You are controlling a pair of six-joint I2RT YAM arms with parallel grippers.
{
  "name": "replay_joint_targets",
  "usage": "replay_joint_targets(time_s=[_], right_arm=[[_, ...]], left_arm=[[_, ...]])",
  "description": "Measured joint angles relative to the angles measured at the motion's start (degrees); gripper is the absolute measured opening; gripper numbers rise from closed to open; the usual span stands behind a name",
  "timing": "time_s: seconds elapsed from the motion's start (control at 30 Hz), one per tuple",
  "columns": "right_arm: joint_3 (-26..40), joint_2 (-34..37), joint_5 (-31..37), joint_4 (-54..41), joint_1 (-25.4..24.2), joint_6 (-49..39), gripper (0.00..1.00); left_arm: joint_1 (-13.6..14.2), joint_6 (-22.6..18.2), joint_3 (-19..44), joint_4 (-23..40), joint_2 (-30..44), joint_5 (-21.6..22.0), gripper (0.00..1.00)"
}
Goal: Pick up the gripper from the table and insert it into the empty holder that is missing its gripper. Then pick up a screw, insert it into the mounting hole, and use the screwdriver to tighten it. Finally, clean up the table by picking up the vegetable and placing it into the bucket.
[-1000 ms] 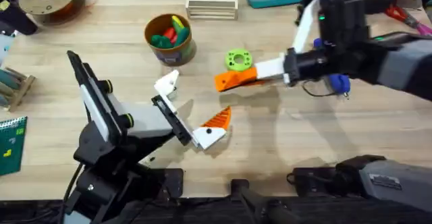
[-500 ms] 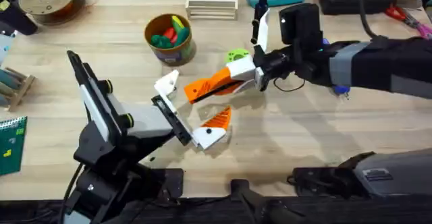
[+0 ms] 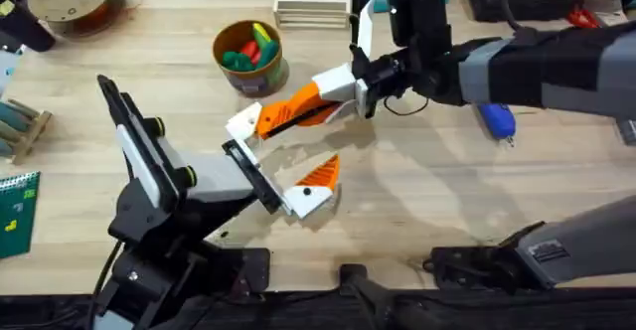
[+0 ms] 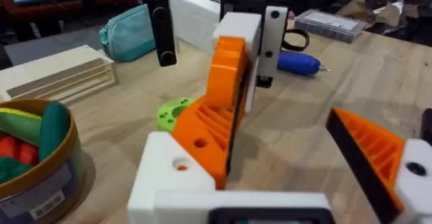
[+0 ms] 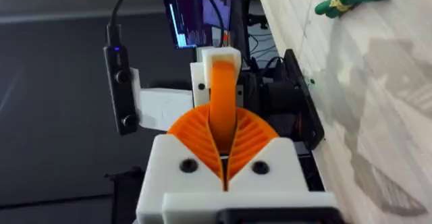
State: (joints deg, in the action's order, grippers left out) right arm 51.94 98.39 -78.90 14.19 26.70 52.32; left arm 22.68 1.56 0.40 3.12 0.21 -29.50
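The right gripper point(image 5: 223, 158), clamped on the loose orange finger point(image 5: 223, 92), has swung from the green ring point(image 4: 173, 111) to the splayed left gripper point(image 3: 281, 153); its bare white mount point(image 4: 177, 173) likely awaits insertion.

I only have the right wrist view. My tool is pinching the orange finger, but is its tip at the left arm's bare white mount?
Observer: From overhead, the right tool, shut on the orange finger, has its tips against the white mount of the left tool. I can't tell whether the finger is seated.
Operator: Where's the screwdriver for later?
Observer: The blue screwdriver lies on the table just on the near side of your forearm, on the right side.
Operator: And the green ring?
Observer: The left wrist view shows the green ring flat on the table, close to your tool's orange fingers.
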Motion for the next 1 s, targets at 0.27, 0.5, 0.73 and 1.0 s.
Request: replay_joint_targets(time_s=[0.27, 0.5, 0.73, 1.0], right_arm=[[4.5, 5.7, -2.3, 2.3, 1.8, 0.2, 0.02], [10.3, 11.1, -4.6, 2.3, 3.9, 0.4, 0.019], [12.3, 12.5, -4.2, 2.3, 4.9, 0.9, 0.019], [13.2, 13.5, -4.1, 2.6, 5.4, 2.0, 0.019]], left_arm=[[0.0, 0.4, 0.0, 0.0, 0.0, 1.7, 0.987], [-0.3, 0.6, 0.0, 0.1, 0.0, 3.5, 0.987], [-0.7, 0.6, 0.0, 0.1, 0.0, 5.1, 0.987], [-0.9, 1.1, 0.0, 0.1, 0.0, 6.0, 0.986]])
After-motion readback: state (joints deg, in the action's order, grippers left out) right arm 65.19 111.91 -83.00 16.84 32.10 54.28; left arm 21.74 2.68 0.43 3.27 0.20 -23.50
